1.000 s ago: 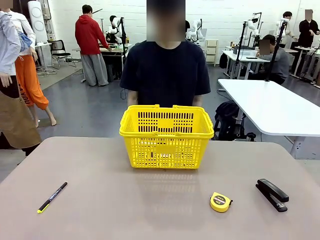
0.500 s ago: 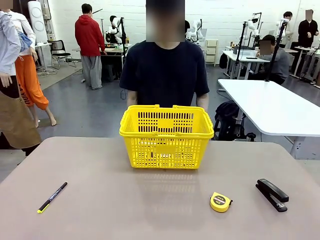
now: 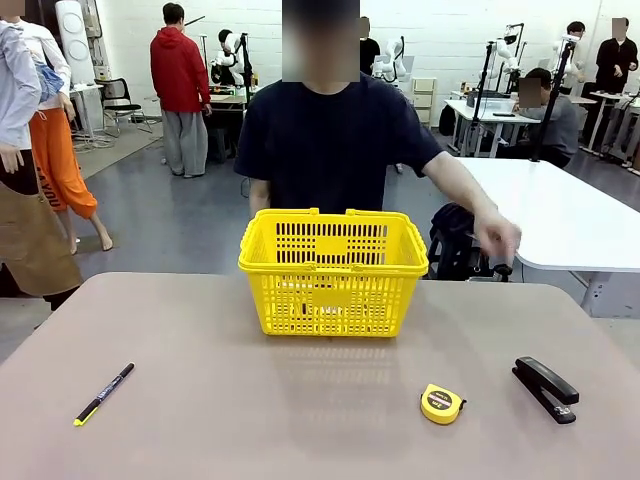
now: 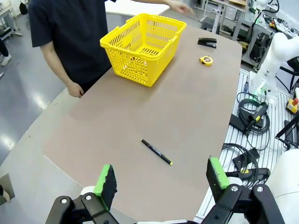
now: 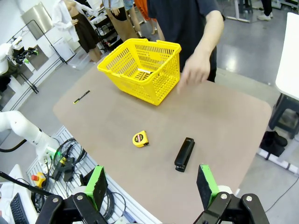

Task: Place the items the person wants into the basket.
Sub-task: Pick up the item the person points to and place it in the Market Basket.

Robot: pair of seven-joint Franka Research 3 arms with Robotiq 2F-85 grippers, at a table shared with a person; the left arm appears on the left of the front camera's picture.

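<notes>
Yellow plastic lattice shopping basket [image 3: 333, 300] sits upright at the far middle of the matte brown table [image 3: 300, 430], right in front of the person in the dark navy T-shirt [image 3: 330, 150], likely so both arms and the person can reach it. What lies inside can't be made out through the lattice.

Black stapler [image 3: 545, 390] lies flat at the table's near right, well apart from the basket. Round yellow tape measure [image 3: 441, 404] is just to its left. Thin black pen with a yellow tip [image 3: 104, 394] lies alone at the near left. All loose and ungripped, spread out, probably so each can be picked singly.

Person's one hand [image 3: 497, 238] is stretched out over the far right edge, blurred. Judged to be signalling toward the stapler side, not certain. Other hand [image 4: 74, 89] hangs at the table edge.

Left gripper [image 4: 161, 173] hangs high above the pen end, jaws spread wide, nothing between the green pads. Right gripper [image 5: 151, 182] hangs high above the stapler end, jaws likewise wide and empty. Judged step: waiting on the person's choice, and the right arm is better placed for the stapler.
</notes>
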